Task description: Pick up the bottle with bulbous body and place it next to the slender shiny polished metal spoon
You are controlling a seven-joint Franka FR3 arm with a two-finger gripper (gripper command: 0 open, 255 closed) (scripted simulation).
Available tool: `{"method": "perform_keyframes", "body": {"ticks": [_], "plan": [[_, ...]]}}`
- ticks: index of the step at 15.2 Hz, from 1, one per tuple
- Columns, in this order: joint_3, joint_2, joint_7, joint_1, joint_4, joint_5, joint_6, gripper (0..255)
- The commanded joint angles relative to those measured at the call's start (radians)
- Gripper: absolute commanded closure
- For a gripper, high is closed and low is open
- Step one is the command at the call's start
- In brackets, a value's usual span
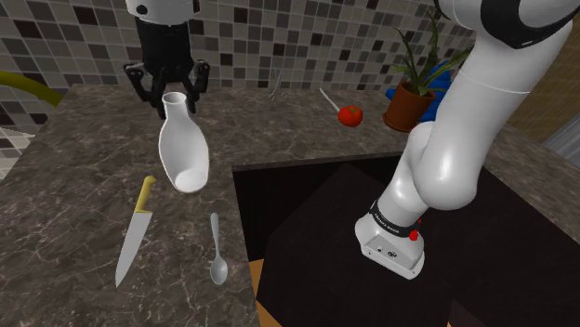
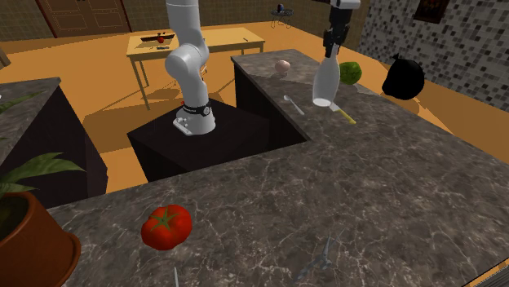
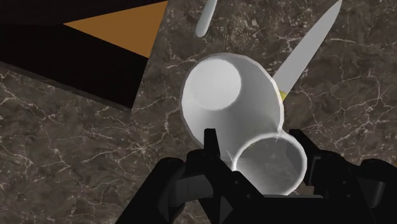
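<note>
My black gripper (image 1: 170, 91) is shut on the neck of a white bottle with a bulbous body (image 1: 183, 149). The bottle hangs tilted just above the dark marble counter (image 1: 65, 195), its base toward the counter's near edge. In the wrist view the fingers (image 3: 210, 145) clasp the bottle's rim (image 3: 270, 162), and the bottle's wide base (image 3: 216, 86) faces away from the hand. A slender metal spoon (image 1: 217, 251) lies on the counter past the base, beside a yellow-handled knife (image 1: 135, 228). The second exterior view shows the gripper (image 2: 333, 45), bottle (image 2: 326, 81), spoon (image 2: 294, 104) and knife (image 2: 347, 116).
A tomato (image 1: 349, 115) and a potted plant (image 1: 409, 98) stand at the counter's far side. The counter's edge drops to the dark stand (image 1: 316, 241) just beside the spoon. A green object (image 2: 351, 72) and a black one (image 2: 404, 79) sit beyond the bottle.
</note>
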Motion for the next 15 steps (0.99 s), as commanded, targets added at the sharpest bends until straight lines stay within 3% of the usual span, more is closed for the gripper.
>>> {"method": "perform_keyframes", "body": {"ticks": [1,2,15], "plan": [[0.022,0.037,0.052,0.027,0.045,-0.011,-0.007,255],[0.035,0.064,0.084,0.045,0.078,-0.019,-0.014,255],[0.032,0.092,0.086,0.046,-0.062,-0.027,0.153,255]]}}
